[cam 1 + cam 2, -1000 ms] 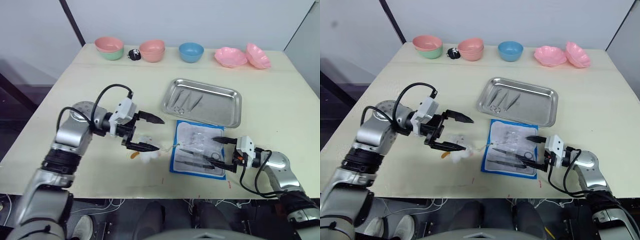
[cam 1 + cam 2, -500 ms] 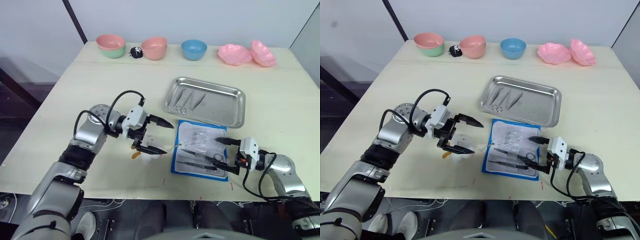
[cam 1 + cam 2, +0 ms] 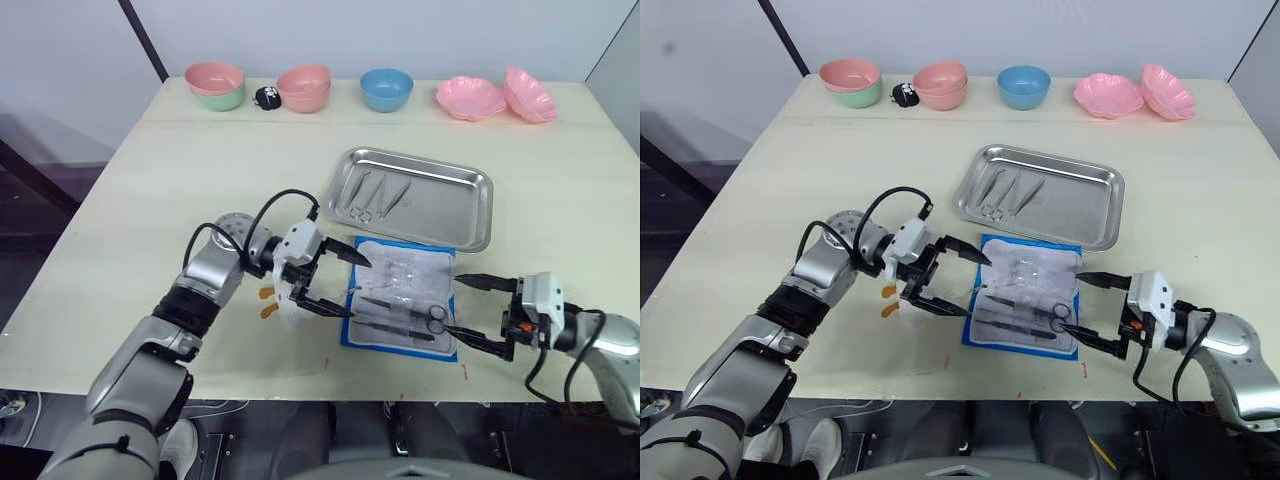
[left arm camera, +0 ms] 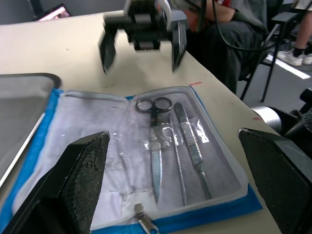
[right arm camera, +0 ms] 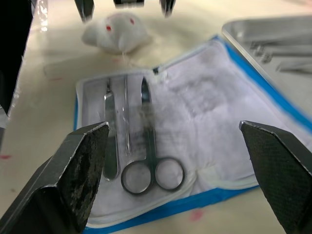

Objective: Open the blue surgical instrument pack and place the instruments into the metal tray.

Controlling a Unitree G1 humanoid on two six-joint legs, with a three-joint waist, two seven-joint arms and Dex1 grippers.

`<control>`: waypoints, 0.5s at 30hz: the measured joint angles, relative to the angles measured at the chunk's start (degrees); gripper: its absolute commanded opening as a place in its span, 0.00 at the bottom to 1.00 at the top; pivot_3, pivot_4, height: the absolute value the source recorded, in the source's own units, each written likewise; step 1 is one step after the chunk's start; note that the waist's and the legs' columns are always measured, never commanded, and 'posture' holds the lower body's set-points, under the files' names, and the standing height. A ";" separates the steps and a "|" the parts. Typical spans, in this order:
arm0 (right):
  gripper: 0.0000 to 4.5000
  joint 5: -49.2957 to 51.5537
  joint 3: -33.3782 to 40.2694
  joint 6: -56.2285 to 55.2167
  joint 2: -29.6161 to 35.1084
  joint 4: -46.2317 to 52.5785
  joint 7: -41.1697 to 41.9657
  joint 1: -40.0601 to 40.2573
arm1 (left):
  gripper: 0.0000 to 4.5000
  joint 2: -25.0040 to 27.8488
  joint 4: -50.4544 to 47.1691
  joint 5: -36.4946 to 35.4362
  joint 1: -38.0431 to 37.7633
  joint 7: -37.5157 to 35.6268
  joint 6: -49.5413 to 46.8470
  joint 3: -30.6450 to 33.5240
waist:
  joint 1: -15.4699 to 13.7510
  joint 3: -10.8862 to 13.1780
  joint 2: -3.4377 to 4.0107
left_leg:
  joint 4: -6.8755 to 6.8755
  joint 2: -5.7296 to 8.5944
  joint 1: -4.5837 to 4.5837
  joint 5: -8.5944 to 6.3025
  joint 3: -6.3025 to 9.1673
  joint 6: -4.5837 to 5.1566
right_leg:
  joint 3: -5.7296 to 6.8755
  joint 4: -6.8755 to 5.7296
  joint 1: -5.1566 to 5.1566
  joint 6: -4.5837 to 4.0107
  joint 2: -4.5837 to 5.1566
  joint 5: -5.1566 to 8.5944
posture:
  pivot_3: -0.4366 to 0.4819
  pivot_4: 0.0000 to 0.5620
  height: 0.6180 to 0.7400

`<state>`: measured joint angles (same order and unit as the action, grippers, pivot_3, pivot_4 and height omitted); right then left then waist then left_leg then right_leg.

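Observation:
The blue surgical instrument pack lies open and flat on the table, just in front of the metal tray. Scissors and slim forceps rest in its clear pockets. Several instruments lie in the tray's left part. My left gripper is open at the pack's left edge, holding nothing. At the pack's right edge my right gripper is open too, close to the scissors' ring handles.
A white lump with orange bits sits under my left wrist, beside the pack. Along the table's back edge stand coloured bowls, two pink dishes and a small black object.
The camera has shifted. My left gripper has moved right from over the white lump to the pack's left edge. My right gripper has drawn back to the pack's right edge.

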<state>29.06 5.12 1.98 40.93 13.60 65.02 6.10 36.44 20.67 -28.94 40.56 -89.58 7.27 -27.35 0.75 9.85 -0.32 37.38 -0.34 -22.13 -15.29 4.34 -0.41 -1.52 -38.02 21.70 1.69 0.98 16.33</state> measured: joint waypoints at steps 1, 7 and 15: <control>1.00 0.69 0.92 0.40 0.85 0.91 0.29 1.04 | 1.00 -0.32 0.07 0.73 -0.08 -0.01 0.41 -0.17 | -0.02 0.03 0.02 | 0.01 0.01 -0.03 0.00 0.00 0.00 | 0.00 0.02 0.00 0.00 0.02 0.00 | 0.48 0.27 1.00; 1.00 5.51 8.65 3.09 4.97 6.66 2.14 5.98 | 1.00 -4.08 -1.63 4.26 -2.67 0.32 -0.35 0.34 | -0.05 0.08 -0.04 | 0.07 0.01 -0.02 0.00 0.00 0.01 | -0.01 -0.02 -0.02 0.02 0.02 -0.01 | 0.48 0.27 1.00; 1.00 9.35 13.74 6.82 6.41 10.64 2.14 8.27 | 1.00 -6.64 -7.09 7.19 -8.93 5.17 -6.50 2.81 | -0.03 0.08 -0.04 | 0.08 -0.01 0.07 0.00 0.00 0.01 | -0.06 -0.13 -0.05 0.02 0.01 -0.01 | 0.48 0.27 1.00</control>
<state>38.41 18.85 8.80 47.34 24.24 67.16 14.36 29.80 13.58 -21.76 31.63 -84.41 0.77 -24.53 0.72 9.94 -0.36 37.46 -0.35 -22.06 -15.29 4.34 -0.40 -1.58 -38.15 21.65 1.71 1.00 16.32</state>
